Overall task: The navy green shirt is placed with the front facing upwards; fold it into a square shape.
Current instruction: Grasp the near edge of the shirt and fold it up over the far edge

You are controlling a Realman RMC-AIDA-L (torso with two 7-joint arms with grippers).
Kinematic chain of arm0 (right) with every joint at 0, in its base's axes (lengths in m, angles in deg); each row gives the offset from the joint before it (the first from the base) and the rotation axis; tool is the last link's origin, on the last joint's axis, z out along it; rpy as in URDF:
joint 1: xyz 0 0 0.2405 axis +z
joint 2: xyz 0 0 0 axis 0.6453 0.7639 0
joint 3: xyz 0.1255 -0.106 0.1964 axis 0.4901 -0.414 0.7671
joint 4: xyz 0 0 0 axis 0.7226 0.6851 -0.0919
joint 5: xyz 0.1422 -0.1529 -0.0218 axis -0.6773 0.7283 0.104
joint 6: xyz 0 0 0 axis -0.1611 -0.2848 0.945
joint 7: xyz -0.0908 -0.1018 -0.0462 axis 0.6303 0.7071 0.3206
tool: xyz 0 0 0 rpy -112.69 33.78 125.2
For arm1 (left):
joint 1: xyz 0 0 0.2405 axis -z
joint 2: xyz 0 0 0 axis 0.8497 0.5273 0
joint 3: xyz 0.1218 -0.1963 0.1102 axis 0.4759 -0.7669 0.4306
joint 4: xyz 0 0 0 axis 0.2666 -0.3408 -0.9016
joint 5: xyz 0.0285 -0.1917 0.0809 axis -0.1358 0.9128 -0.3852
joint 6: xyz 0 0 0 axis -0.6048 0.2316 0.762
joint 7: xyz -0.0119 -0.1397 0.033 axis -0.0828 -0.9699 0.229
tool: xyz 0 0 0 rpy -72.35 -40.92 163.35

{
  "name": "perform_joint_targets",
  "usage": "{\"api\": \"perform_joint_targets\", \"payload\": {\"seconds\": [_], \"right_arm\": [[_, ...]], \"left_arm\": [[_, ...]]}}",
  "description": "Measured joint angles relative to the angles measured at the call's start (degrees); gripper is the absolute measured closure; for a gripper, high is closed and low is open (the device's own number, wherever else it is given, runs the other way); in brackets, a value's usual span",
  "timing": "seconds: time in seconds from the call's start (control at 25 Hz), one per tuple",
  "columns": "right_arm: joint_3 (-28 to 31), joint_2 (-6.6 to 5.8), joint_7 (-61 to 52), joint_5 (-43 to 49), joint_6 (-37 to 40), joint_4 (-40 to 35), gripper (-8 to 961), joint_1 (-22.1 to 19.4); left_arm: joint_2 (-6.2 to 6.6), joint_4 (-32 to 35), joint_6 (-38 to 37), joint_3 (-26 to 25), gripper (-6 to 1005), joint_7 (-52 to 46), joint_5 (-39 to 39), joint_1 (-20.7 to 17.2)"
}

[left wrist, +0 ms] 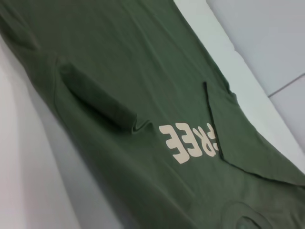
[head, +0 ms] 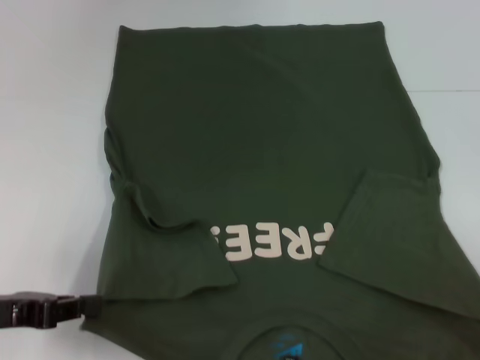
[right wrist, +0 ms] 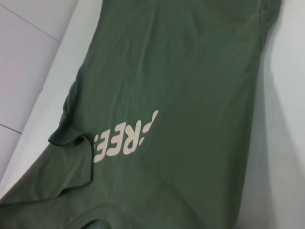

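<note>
Sleeves in, body fold next

The navy green shirt [head: 262, 150] lies flat on the white surface [head: 45, 150], both sleeves folded inward. Your left tool [head: 86, 306] touches its near-left corner; its grip you cannot tell. Lift evenly, keeping edges aligned.

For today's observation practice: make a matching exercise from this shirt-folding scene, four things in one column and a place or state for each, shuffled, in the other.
Things:
1. left sleeve
2. right sleeve
3. neck label
4. left pincer

Descriptions:
A. at the near edge, blue print
B. folded inward, flat, over the lettering's end
C. at the shirt's near left corner
D. folded inward, bunched

Pairs: 1-D, 2-B, 3-A, 4-C
</note>
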Motion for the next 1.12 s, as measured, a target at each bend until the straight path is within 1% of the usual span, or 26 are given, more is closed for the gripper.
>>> {"api": "perform_joint_targets", "payload": {"seconds": [0.28, 0.4, 0.56, 0.72, 0.8, 0.92, 0.96, 1.0, 1.04, 1.12], "right_arm": [[2.37, 0.04, 2.74, 0.21, 2.57, 0.06, 906, -2.44], [3.38, -0.14, 2.95, 0.11, 3.32, 0.00, 905, -3.26], [5.08, -0.48, 2.94, -0.04, 3.78, 0.11, 904, -2.63], [6.33, -0.59, 2.45, -0.08, 3.47, 0.38, 903, 0.64], [7.62, -0.70, 1.89, -0.09, 3.08, 0.38, 903, 2.90], [9.41, -1.42, 0.06, -0.10, 1.34, 0.54, 902, 6.82], [9.79, -1.84, -0.77, -0.08, -0.25, 0.86, 902, 9.48], [9.79, -1.84, -0.77, -0.08, -0.25, 0.86, 902, 9.48], [9.82, -1.93, -1.08, -0.10, -1.16, 0.93, 902, 10.92], [9.82, -1.96, -1.40, -0.12, -3.02, 0.95, 901, 13.76]], "left_arm": [[-0.42, -0.11, -4.80, -2.58, 999, 0.29, 0.33, -1.87], [-0.50, -0.28, -5.43, -3.36, 998, 0.37, 0.35, -2.20], [-0.07, -2.02, -4.52, -3.61, 990, 0.16, 0.41, -0.93], [1.56, -6.09, -0.55, -4.26, 982, -0.52, 0.67, 3.32], [2.85, -9.04, 1.98, -4.44, 978, -0.89, 1.10, 6.30], [4.52, -12.60, 6.07, -4.47, 973, -1.26, 1.56, 10.85], [4.84, -13.31, 6.85, -4.49, 971, -1.25, 1.60, 11.75], [5.44, -14.50, 8.30, -4.46, 969, -1.14, 1.78, 13.69], [5.99, -15.67, 10.17, -4.43, 967, -0.92, 1.90, 15.67], [6.58, -16.71, 12.86, -4.26, 963, -0.74, 2.29, 18.05]]}}
